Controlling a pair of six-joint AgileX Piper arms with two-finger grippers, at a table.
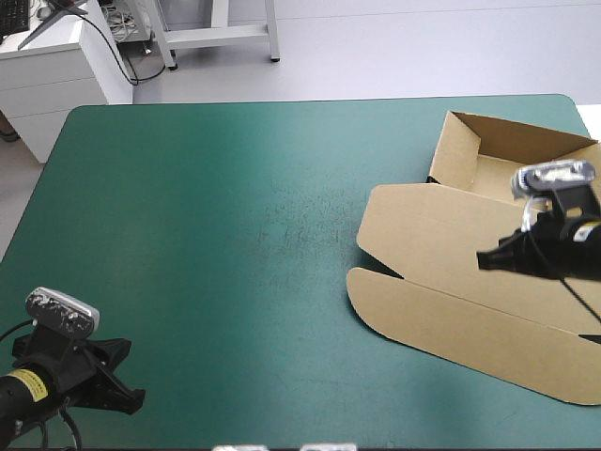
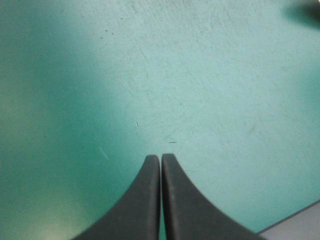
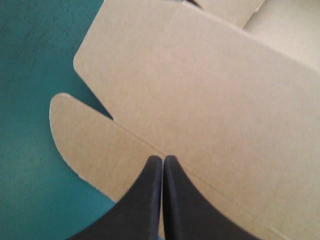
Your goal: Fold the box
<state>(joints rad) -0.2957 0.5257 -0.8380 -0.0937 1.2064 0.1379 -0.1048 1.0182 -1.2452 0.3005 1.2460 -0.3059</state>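
High view first: the table's teal-green cover (image 1: 235, 235) takes up most of what you see, bare all across the left and middle. The box (image 1: 432, 230) is over on the right side, running out past the table's right edge. It's a brown open tray with its walls up (image 1: 465, 155) toward the far right corner. The lid lies flat on the cover toward the near side, and a long rounded flap (image 1: 451, 324) sits along the lid's near edge.

Right gripper (image 3: 163, 159): black fingers pressed together into one point, nothing pinched between them. It's over the flat lid board, tips right about at the crease where the rounded flap joins the lid. The tips don't touch the board, they hang well above it.

Left gripper (image 2: 160, 157): also fully closed and holding nothing. It's down at the near-left corner, over bare cover, well apart from the box.
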